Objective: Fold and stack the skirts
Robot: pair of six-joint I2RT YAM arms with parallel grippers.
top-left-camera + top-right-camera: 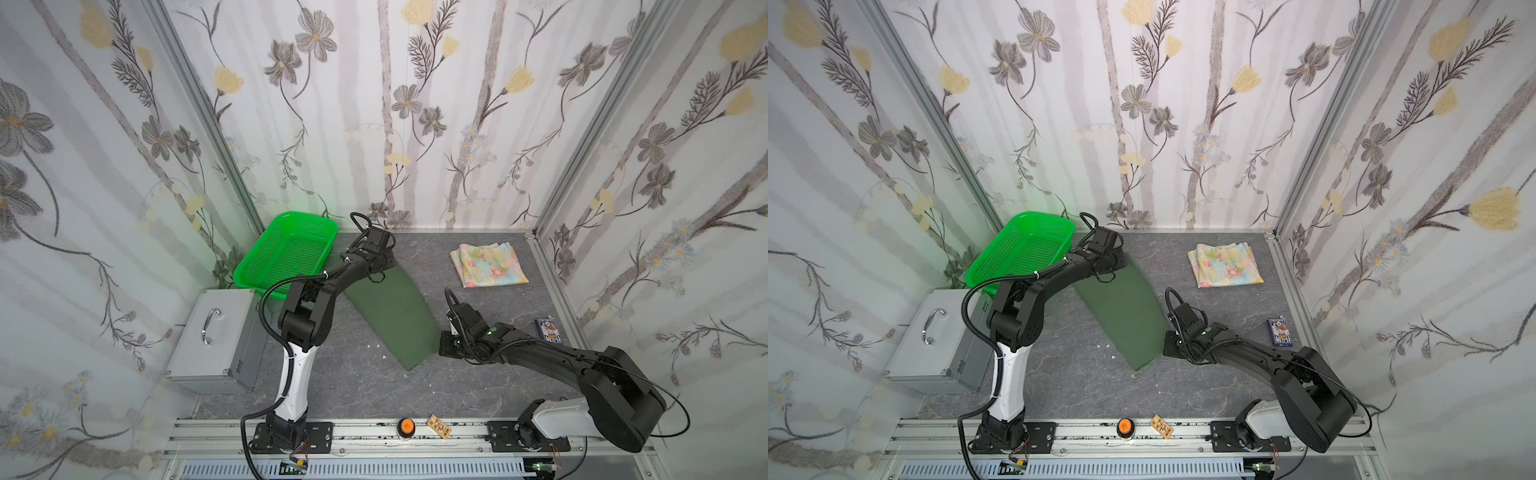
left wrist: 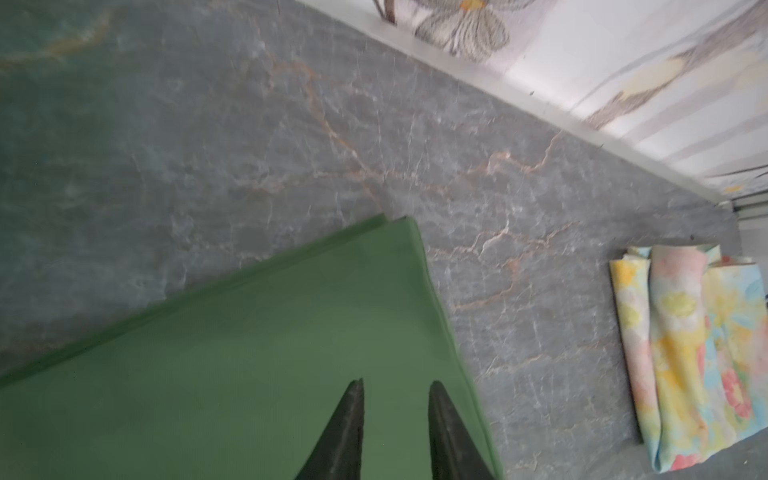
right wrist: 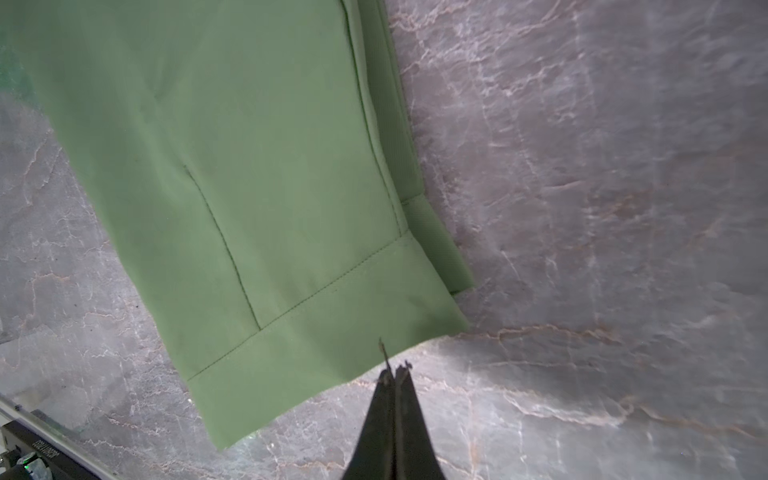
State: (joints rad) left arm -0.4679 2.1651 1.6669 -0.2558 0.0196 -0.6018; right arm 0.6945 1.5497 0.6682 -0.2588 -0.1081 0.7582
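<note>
Right gripper (image 3: 394, 372) closed, apparently empty, beside the olive green skirt (image 3: 249, 187) hem; left gripper (image 2: 397, 386) parted above it. Floral skirt (image 1: 486, 264) lies folded. Likely remaining: cross-fold, stacking.

**Bystander items on the bench**

Green mesh basket (image 1: 286, 251) tilted at back-left corner, just behind silver metal case (image 1: 216, 336) w/ handle. Blue card pack (image 1: 548, 330) near right wall. Orange button (image 1: 406, 426) & small yellow tag (image 1: 439, 427) side by side on front rail (image 1: 365, 440).
</note>
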